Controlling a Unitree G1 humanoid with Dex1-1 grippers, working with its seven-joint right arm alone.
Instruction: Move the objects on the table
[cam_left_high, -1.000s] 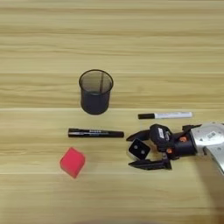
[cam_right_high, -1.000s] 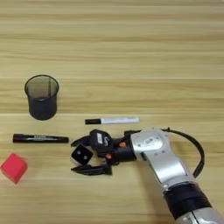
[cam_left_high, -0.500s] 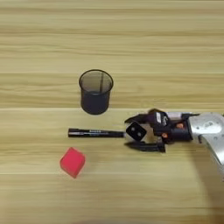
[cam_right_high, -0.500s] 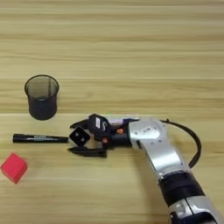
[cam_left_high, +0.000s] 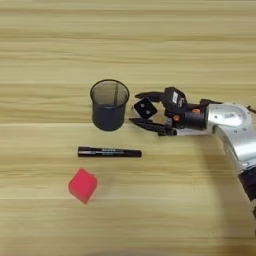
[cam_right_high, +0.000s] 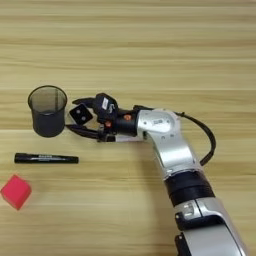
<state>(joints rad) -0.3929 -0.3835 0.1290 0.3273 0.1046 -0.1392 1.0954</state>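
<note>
The right gripper (cam_left_high: 145, 109) reaches in from the right, its two black fingers (cam_left_high: 148, 95) clamped on the white cube (cam_left_high: 144, 108), whose black two-dotted face is turned toward the camera. The cube sits between the fingers just to the right of a black mesh cup (cam_left_high: 109, 104), close to its rim but apart from it; it is clear of the wood. Behind the gripper, the silver forearm (cam_right_high: 165, 135) bends down toward the bottom right edge, with a black cable looping beside it.

The mesh cup stands upright on the light wooden table (cam_left_high: 50, 45). Below it, well apart, a black marker (cam_left_high: 109, 152) lies flat and level along the grain. Further down and to the left, a red cube (cam_left_high: 82, 185) rests alone, turned at an angle. A bit of white shows just under the gripper's lower finger, but it is too hidden to name.
</note>
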